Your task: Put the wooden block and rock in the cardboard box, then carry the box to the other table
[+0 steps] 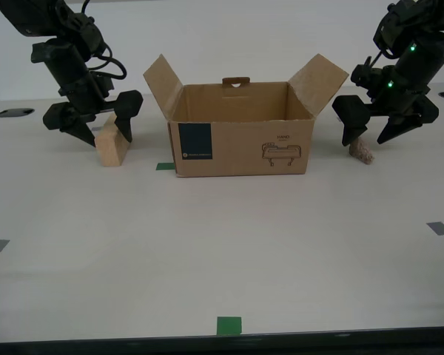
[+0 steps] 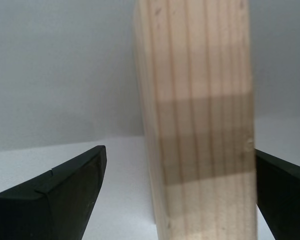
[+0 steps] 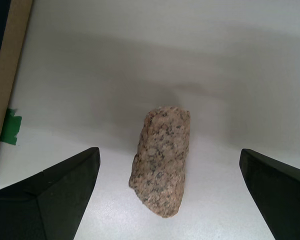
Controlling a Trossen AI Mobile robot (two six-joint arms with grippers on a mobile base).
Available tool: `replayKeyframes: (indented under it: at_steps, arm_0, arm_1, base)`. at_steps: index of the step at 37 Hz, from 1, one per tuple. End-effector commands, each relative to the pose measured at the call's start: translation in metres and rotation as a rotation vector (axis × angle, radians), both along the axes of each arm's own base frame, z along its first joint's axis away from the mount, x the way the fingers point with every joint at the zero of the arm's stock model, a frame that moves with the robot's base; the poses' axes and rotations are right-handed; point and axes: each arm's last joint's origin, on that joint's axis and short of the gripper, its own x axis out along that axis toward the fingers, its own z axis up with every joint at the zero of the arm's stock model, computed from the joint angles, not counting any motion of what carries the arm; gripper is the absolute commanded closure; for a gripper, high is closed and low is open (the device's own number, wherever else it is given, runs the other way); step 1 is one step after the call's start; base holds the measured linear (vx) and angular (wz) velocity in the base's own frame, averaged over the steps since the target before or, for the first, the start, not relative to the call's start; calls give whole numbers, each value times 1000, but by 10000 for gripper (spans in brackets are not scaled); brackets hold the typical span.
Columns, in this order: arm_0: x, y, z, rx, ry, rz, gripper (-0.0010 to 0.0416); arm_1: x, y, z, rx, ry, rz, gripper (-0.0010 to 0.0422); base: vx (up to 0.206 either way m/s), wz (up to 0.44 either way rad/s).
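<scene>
Brown corrugated card forms the cardboard box (image 1: pixel 240 137), which stands open at the middle of the pale counter (image 1: pixel 207 251), its side flaps raised outward. On the exterior view's left, the wooden block (image 1: pixel 112 145) rests on the counter just beside the box, lying down with its long axis running away from the camera. The second claw (image 1: pixel 102 124) hangs over it, released, its jaws spread to either side of the block's top; in the second wrist view the block (image 2: pixel 200 125) sits nearer one black finger (image 2: pixel 282 190) than the other, grain running along its length.

On the exterior view's right, the rock (image 1: pixel 361 152) lies on the counter near the box's right end. The first claw (image 1: pixel 377 132) hovers just above it, also released; in the first wrist view the speckled pinkish-brown rock (image 3: pixel 162 160) lies between the wide-set fingers (image 3: pixel 55 195), touching neither, its long axis running away from the camera.

The box front carries a dark blue label (image 1: pixel 194 142) with small pale print too tiny to read, and a line drawing (image 1: pixel 282 151) under a word that seems to read "HAND". Green tape (image 1: pixel 229 325) marks the near edge.
</scene>
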Motion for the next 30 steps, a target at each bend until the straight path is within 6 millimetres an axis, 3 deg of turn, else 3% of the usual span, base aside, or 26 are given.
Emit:
replayKeyframes:
  at_steps: [1, 30]
  arm_0:
    - [1, 0, 0, -6, -16, 0, 17]
    - [-3, 1, -5, -18, -14, 34, 17]
  arm_1:
    - [0, 0, 0, -2, -1, 7, 50]
    - [-3, -3, -1, -1, 19, 6, 50]
  base:
    - [0, 0]
    - [0, 0]
